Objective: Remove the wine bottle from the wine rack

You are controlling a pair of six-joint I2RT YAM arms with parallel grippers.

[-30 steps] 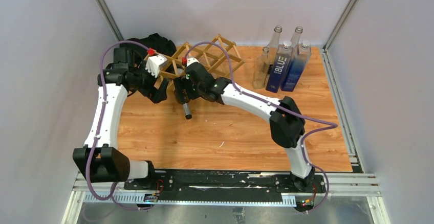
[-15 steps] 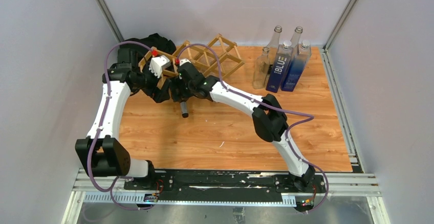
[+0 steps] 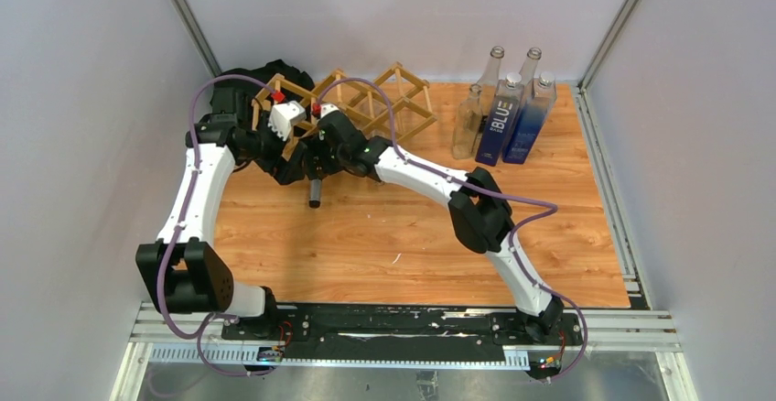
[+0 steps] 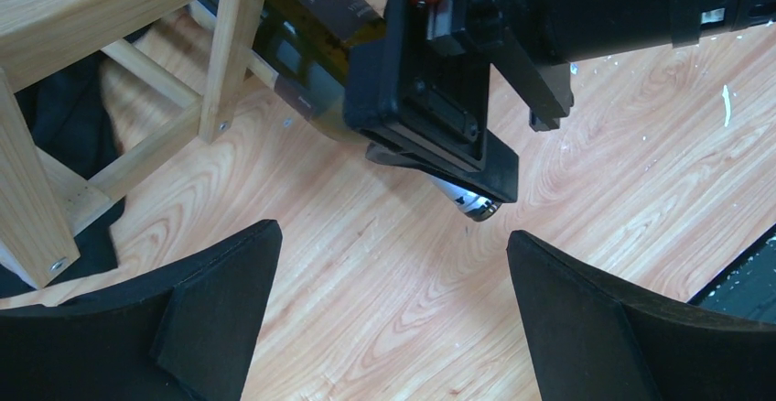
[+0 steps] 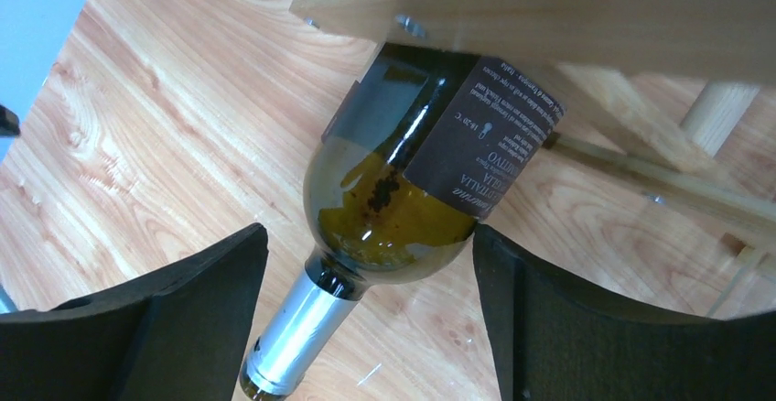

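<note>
The right gripper stands with its jaws spread on either side of the wine bottle, at the shoulder where the dark glass narrows to the foil-capped neck. In the right wrist view, a strip of table shows between one black finger and the glass. The other finger sits right at the bottle's edge, and whether it touches cannot be told. The jaws therefore flank the bottle without a visible clamp on it. The bottle lies tilted, neck down and toward the near side. Its labelled body is lodged in a cell of the wine rack, under a pale slat, at the rack's left end. From above, only the neck pokes out below the right gripper. The left gripper is spread wide with nothing between its fingers, only bare wood of the table beneath. It hangs just beside the rack's left corner post and faces the right gripper's body.
</note>
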